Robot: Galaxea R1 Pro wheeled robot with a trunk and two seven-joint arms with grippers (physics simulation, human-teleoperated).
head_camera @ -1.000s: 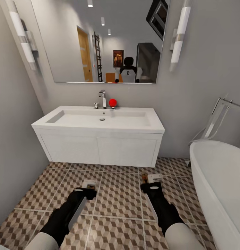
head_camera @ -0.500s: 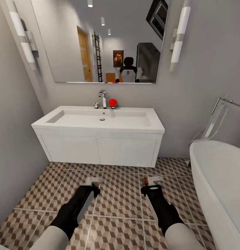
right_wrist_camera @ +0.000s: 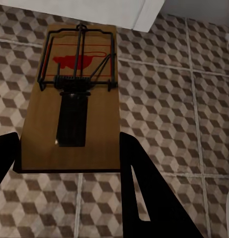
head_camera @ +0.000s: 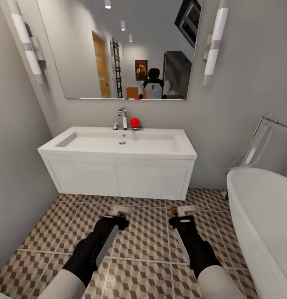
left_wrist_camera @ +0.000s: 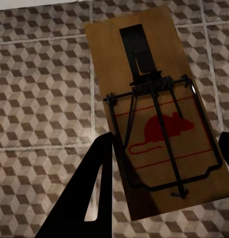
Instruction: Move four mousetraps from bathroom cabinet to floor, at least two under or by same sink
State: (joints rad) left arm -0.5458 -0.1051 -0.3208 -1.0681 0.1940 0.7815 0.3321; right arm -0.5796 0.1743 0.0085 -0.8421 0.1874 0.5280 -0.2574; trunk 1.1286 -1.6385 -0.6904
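Note:
Each gripper holds one mousetrap above the cube-patterned bathroom floor (head_camera: 143, 241), in front of the white wall-hung sink (head_camera: 118, 145) with its chrome tap (head_camera: 122, 117). My left gripper (head_camera: 119, 216) is shut on a tan mousetrap (left_wrist_camera: 154, 114) with a red mouse print, its black fingers (left_wrist_camera: 89, 198) at the board's edges. My right gripper (head_camera: 181, 216) is shut on a second mousetrap (right_wrist_camera: 74, 99), whose board sits between its fingers (right_wrist_camera: 139, 188). In the head view both traps look orange-brown: the left mousetrap (head_camera: 120, 210) and the right mousetrap (head_camera: 184, 209). The cabinet is out of view.
A white bathtub (head_camera: 263, 224) with a chrome floor tap (head_camera: 259, 141) stands at the right. A grey wall (head_camera: 15, 166) closes the left side. A small red ball (head_camera: 134, 122) sits by the tap under a large mirror (head_camera: 118, 50). Open floor lies under the sink.
My left arm has moved forward and to the right toward the sink, carrying its mousetrap. The right arm has crept slightly forward with its trap.

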